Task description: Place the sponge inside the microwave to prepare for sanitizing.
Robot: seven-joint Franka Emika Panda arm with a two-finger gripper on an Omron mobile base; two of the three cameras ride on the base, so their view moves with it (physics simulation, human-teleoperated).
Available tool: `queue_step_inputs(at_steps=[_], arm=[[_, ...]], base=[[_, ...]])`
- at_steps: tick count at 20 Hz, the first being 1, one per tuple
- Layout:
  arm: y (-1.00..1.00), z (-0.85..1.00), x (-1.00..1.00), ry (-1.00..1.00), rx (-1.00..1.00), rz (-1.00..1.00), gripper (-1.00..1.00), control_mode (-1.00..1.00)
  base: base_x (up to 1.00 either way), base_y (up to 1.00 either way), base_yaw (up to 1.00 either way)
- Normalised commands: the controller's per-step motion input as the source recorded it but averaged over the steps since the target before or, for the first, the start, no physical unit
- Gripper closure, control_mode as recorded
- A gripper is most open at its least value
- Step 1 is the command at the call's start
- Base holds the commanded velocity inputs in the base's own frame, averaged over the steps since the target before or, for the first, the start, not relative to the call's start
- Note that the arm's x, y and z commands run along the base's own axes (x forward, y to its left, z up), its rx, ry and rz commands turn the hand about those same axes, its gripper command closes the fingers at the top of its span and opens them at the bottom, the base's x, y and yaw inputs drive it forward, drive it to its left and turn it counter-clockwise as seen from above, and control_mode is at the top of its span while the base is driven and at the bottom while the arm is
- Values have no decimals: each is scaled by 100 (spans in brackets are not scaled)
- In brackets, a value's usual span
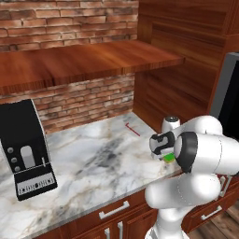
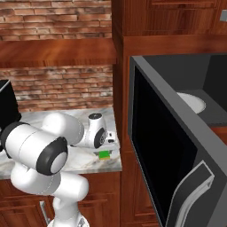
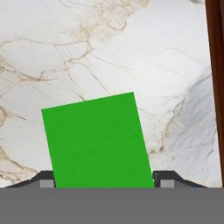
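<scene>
One sponge lies flat on the marble table, green top up, near the table's front right corner and close to the wooden side wall. In the hand view it sits between the two dark fingertips, one at each lower side of the green block, each just at the sponge's edge. The jaws straddle the sponge; whether they already press on it I cannot tell.

In the left base view the sponge shows as a small green patch under the white hand, partly hidden by the arm. In the right base view it shows as a green block with a yellowish layer just below the hand, near the table's front edge.

One microwave stands to the right of the table, set into the wooden cabinets. Its door of dark glass swings wide open, with one curved grey handle at its outer edge. Inside lies one pale round turntable.

One black coffee machine stands at the left end of the table, well apart from the sponge. One thin red stick lies near the back wall, between machine and sponge.
</scene>
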Motion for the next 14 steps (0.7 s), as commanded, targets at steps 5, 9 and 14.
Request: queue_step_inputs(at_steps=[5,9,14], arm=[[0,0,1,0,0,1,100,-100],[5,16,-11,-4,0,-10,100,-100],[4,85,-45,-2,0,-29,100,-100]], base=[[0,0,0],[0,0,0],[0,0,0]])
